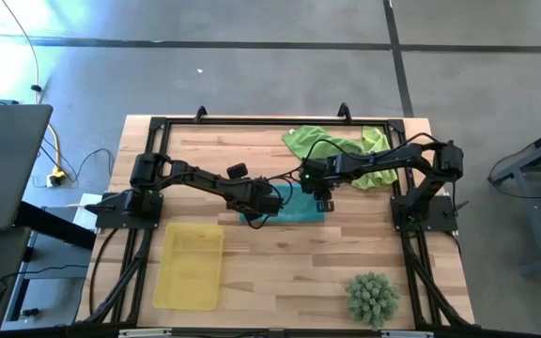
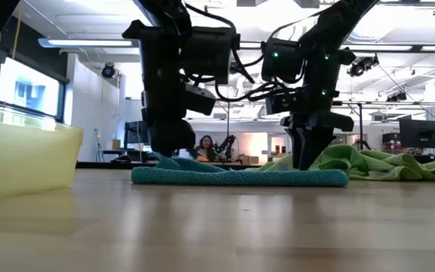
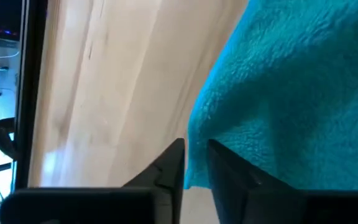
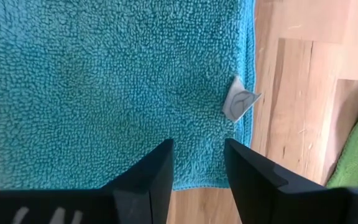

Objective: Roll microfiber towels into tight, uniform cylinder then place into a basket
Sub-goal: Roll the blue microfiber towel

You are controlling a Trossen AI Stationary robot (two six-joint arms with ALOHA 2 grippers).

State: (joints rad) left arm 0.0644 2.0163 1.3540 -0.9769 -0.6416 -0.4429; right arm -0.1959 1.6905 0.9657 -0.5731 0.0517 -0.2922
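A teal microfiber towel (image 1: 289,212) lies flat in the middle of the table, more than one layer thick in the low view (image 2: 240,177). My left gripper (image 1: 263,201) is at its left end, opening at the edge. My right gripper (image 4: 197,144) points down over the towel's right end, its fingers open, close to a small white label (image 4: 240,102). Two lime green towels (image 1: 341,150) lie crumpled at the far edge. The yellow basket (image 1: 189,265) stands at the near left with nothing in it. My left gripper is opening its two fingers at the teal towel's left edge (image 3: 194,163), slanting down from the left. That edge is raised in a small hump (image 2: 174,161); the remainder lies on the table. My right gripper's open fingertips (image 2: 308,165) reach down to the towel's top near its right end (image 4: 197,124); whether they press on it I cannot tell.
A spiky green ball-shaped plant (image 1: 372,298) sits at the near right corner. Bare wood (image 1: 289,272) lies between the basket and the plant. A person (image 2: 202,147) sits in the room beyond the table.
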